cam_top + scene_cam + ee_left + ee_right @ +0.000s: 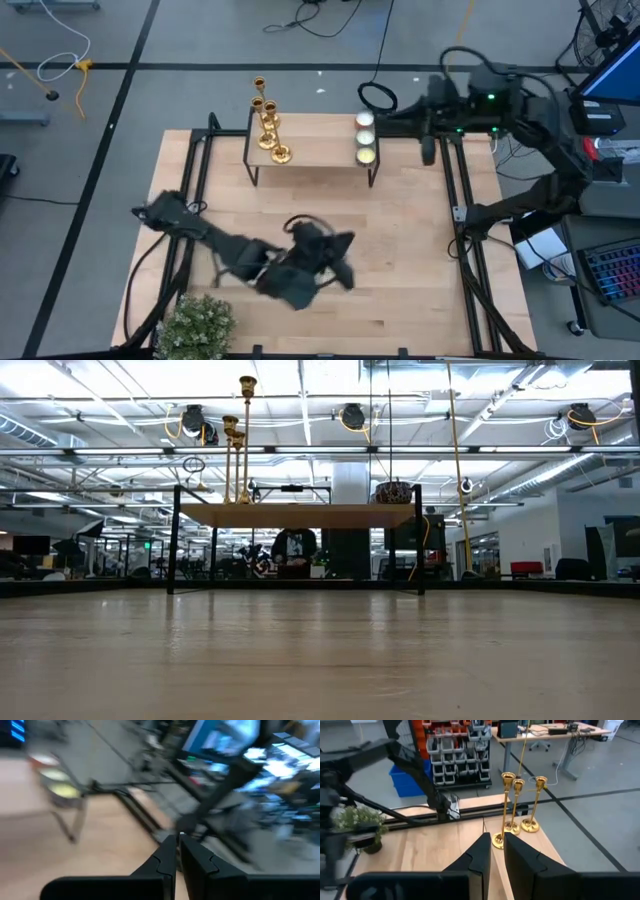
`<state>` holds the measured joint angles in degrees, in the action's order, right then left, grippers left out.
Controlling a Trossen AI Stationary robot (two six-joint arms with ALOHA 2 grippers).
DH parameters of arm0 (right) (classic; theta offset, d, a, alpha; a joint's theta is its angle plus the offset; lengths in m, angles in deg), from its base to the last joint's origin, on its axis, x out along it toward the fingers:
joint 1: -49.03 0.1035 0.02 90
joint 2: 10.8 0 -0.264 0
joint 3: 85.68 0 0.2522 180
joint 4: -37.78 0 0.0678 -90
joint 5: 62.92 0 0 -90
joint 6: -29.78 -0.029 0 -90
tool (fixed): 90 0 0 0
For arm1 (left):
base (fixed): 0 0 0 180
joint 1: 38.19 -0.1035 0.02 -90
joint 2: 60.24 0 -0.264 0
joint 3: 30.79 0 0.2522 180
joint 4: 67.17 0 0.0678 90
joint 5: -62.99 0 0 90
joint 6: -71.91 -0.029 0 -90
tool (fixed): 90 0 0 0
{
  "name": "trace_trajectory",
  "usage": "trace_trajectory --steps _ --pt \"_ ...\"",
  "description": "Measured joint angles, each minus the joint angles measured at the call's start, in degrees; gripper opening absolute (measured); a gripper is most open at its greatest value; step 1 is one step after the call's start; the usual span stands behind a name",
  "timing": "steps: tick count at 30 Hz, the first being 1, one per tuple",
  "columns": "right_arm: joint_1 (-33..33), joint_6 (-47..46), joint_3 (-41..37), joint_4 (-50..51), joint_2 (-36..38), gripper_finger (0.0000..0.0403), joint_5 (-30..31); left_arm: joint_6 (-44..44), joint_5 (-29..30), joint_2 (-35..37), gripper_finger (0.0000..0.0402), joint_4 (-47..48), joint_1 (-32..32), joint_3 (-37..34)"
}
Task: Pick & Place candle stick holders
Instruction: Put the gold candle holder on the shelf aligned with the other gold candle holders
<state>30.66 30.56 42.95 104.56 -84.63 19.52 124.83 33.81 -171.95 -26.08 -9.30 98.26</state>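
Left gripper (178,851): seen shut and empty in its own wrist view, fingers pressed together; in the high view it is lost in the dark bulk of the arm over the middle of the wooden surface (400,250).
Right gripper (495,849): fingers nearly together with a thin slit between them, nothing held; in the high view the arm reaches in from the right far corner of the surface and the gripper itself can be made out just right of the candles.
Candle stick holders (519,805): three gold ones, upright and close together, on the small raised shelf (320,152) at its left end, ahead of the right gripper and well apart from the left one.
Candles (366,137): small round ones at the shelf's other end, blurred in the left wrist view.
Plant (196,325): at the near left corner, partly cut off.
Low view: neither gripper seen; the holders' bases are hidden by the shelf edge.
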Motion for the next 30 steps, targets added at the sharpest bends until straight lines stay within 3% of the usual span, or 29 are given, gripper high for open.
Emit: trace_trajectory --steps 3,6,11,17,21,24,27,30 --pt "0.00 0.01 0.00 1.28 1.51 0.0050 0.02 0.30 1.73 -3.15 0.0026 8.30 -3.30 4.15" --pt "0.00 -0.03 -0.10 3.54 2.65 0.0050 0.04 7.76 2.37 -4.72 0.0022 15.81 -6.80 3.80" --pt "0.00 -0.31 -3.32 4.71 5.25 0.0050 0.04 34.35 7.06 -5.34 0.0006 36.06 -10.90 0.41" --pt "0.00 -4.19 -11.96 1.77 9.65 0.0050 0.03 60.92 10.40 -4.44 0.0005 62.65 -8.96 -3.50" --pt "0.00 -4.95 -18.29 -4.08 12.93 0.0050 0.02 59.35 8.72 -3.56 0.0004 61.42 -5.90 -10.30" --pt "0.00 -4.82 -22.47 -9.03 14.96 0.0050 0.04 61.69 12.12 -3.10 0.0005 61.49 -5.46 -13.62" --pt "0.00 -5.06 -25.55 -12.16 16.11 0.0050 0.04 62.01 13.90 -3.42 0.0016 62.59 -6.38 -14.90" --pt "0.00 -4.93 -27.12 -13.58 16.46 0.0050 0.04 56.78 12.40 -3.33 0.0025 62.75 -8.77 -15.15"
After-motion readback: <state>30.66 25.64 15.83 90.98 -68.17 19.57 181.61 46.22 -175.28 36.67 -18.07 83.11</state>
